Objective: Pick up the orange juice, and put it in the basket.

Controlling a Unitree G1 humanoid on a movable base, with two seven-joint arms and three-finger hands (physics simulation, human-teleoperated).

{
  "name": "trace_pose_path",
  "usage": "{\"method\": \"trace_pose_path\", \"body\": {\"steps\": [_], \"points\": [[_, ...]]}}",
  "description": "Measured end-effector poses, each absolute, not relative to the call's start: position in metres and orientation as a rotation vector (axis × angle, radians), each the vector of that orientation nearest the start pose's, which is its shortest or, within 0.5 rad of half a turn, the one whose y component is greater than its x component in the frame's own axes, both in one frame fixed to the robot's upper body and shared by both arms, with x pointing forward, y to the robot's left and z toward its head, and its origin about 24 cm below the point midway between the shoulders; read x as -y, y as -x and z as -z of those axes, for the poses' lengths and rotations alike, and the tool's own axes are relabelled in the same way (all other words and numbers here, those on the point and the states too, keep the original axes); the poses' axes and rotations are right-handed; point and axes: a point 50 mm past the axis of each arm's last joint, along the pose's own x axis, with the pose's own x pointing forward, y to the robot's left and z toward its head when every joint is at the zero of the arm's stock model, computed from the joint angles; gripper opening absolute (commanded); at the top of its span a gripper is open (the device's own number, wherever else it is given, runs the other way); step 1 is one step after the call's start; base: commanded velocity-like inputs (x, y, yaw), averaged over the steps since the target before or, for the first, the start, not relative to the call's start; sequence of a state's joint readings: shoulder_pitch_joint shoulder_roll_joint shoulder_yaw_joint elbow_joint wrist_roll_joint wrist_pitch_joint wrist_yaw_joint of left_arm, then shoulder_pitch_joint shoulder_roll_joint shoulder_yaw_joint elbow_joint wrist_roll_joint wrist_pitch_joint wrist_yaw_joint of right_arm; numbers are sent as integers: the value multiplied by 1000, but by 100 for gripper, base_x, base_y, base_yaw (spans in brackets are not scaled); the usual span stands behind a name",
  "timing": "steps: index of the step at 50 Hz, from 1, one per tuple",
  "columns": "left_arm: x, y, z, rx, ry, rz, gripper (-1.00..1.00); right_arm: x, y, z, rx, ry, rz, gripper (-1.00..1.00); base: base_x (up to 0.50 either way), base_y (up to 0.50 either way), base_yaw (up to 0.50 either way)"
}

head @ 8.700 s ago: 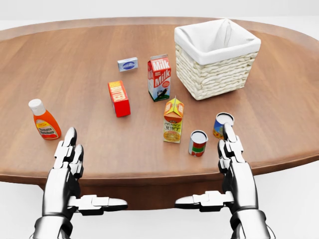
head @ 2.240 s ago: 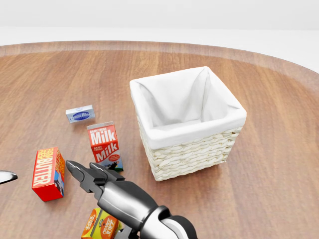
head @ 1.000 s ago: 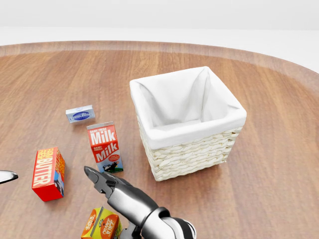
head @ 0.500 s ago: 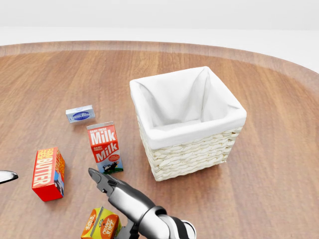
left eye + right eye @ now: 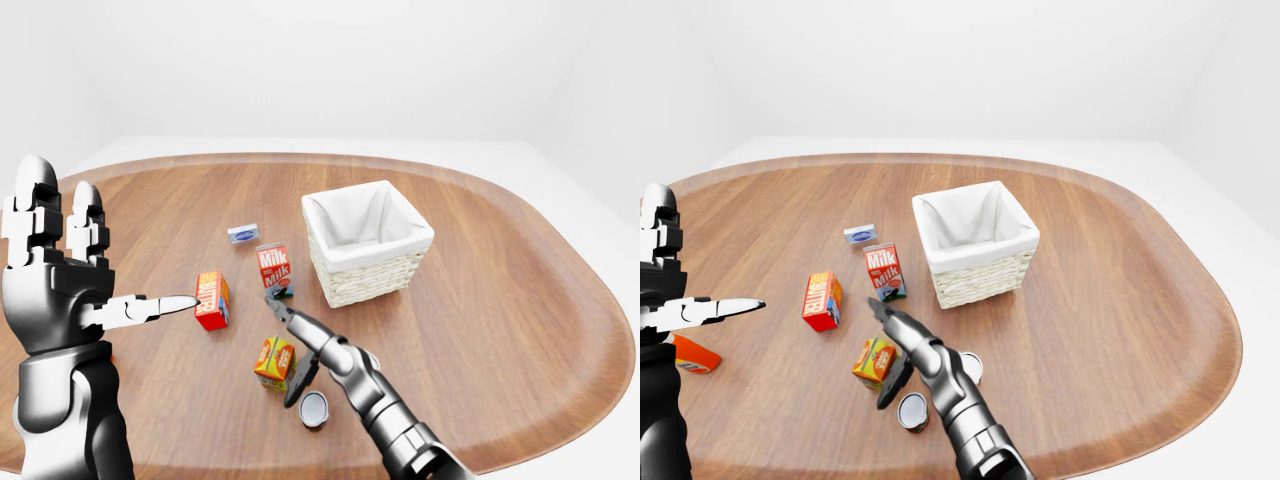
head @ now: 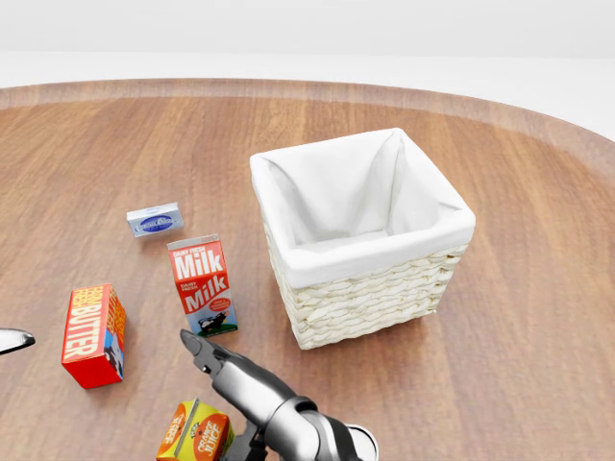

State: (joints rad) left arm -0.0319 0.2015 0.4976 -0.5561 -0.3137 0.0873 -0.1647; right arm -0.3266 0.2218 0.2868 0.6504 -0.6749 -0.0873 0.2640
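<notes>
Right hand point(image 5: 300, 345) fingers spread beside small orange juice carton point(image 5: 274, 360), not gripping; close squarely around carton sides, then lift toward white-lined wicker basket point(image 5: 368, 268); left hand point(image 5: 50, 290) open, idle

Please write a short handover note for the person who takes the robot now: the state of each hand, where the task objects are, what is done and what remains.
Right hand: open, fingers spread beside the small orange juice carton, thumb low on its right side, not closed round it.
Left hand: open, raised at the left edge of the left-eye view, holding nothing.
The carton stands on the brown wooden table, below the red and white milk carton.
The white-lined wicker basket stands up and to the right of it; nothing can be seen inside.
Done: hand brought to the carton.
Left: close on it, lift it, carry it over the basket, release.
</notes>
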Motion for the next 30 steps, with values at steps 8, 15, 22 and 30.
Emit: {"method": "trace_pose_path", "body": {"steps": [8,15,22,30], "points": [[-256,-206,-190,589,-58,-161,100,-14,-269,12,-173,600,-802,100,0,0,0],[-256,-206,-190,589,-58,-161,100,-16,-271,16,-199,608,-799,100,0,0,0],[-256,-206,-190,589,-58,-161,100,-18,-271,20,-221,616,-797,100,0,0,0],[-256,-206,-190,589,-58,-161,100,-21,-273,21,-234,625,-797,100,0,0,0]]}}
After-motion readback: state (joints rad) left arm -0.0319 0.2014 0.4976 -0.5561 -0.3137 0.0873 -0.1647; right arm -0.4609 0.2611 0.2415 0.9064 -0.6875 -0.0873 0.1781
